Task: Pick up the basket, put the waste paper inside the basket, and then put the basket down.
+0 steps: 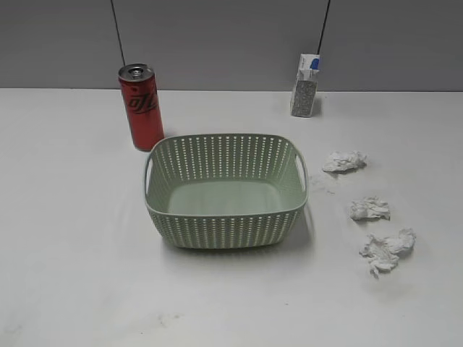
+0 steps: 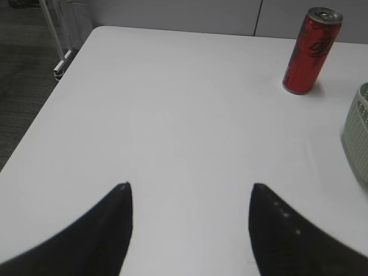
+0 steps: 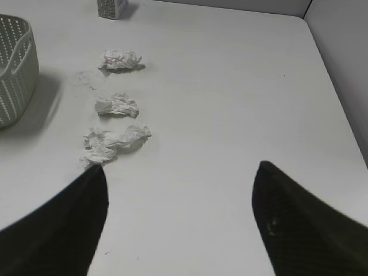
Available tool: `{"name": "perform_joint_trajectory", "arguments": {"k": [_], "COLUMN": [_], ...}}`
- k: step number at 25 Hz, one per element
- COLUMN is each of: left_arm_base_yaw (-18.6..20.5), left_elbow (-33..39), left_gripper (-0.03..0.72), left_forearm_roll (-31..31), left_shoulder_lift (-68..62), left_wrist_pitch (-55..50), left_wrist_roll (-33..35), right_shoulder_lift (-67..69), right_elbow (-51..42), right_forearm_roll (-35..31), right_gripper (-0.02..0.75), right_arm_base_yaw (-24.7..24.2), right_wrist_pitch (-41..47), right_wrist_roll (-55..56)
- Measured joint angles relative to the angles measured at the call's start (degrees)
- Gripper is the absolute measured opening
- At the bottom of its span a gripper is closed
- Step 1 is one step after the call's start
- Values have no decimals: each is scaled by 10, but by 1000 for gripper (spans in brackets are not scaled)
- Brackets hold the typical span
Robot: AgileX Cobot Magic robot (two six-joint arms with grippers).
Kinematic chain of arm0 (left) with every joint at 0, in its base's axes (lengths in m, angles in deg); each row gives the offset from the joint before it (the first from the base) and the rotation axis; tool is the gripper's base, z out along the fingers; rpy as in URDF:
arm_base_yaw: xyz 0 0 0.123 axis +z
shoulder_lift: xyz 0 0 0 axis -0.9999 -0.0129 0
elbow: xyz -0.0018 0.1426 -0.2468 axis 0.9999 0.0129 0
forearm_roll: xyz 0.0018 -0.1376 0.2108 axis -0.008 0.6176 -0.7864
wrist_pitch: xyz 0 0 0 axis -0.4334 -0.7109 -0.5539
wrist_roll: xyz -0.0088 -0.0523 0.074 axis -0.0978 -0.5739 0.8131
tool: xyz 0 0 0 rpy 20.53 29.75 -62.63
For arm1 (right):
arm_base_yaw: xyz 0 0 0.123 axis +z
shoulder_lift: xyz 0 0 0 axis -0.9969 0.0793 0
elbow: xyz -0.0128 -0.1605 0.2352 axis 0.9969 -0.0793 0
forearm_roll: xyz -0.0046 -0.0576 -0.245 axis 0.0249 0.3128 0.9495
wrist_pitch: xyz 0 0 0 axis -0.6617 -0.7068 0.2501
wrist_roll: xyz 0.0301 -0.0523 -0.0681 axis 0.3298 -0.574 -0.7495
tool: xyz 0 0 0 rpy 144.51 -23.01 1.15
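Observation:
The pale sage-green basket [image 1: 226,191] stands empty on the white table's middle; its edge shows in the left wrist view [image 2: 357,135] and the right wrist view [image 3: 14,69]. Three crumpled white wads of waste paper lie to its right: a far one [image 1: 344,161], a middle one [image 1: 370,209] and a near one [image 1: 387,248]. The right wrist view shows them too [image 3: 119,58], [image 3: 117,105], [image 3: 115,142]. My left gripper [image 2: 190,187] is open and empty over bare table, left of the basket. My right gripper [image 3: 181,167] is open and empty, just right of the near wad. Neither gripper shows in the exterior view.
A red can [image 1: 141,107] stands upright behind the basket's left corner, also in the left wrist view [image 2: 311,50]. A white-and-blue carton [image 1: 305,85] stands at the back right. The table's left edge [image 2: 49,106] drops to dark floor; a wall [image 3: 339,52] borders the right side.

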Motion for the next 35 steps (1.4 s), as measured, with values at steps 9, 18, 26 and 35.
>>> {"name": "perform_joint_trajectory", "arguments": {"k": [9,18,26,35], "left_arm_base_yaw": [0,0,0,0], "left_elbow": [0,0,0,0], "left_gripper": [483,483,483,483], "left_forearm_roll": [0,0,0,0], "left_shoulder_lift": [0,0,0,0], "left_wrist_pitch": [0,0,0,0], "left_wrist_roll": [0,0,0,0], "right_shoulder_lift": [0,0,0,1], "right_elbow": [0,0,0,0], "right_forearm_roll": [0,0,0,0], "right_gripper": [591,591,591,591], "right_arm_base_yaw": [0,0,0,0], "right_wrist_pitch": [0,0,0,0], "right_wrist_roll": [0,0,0,0]}}
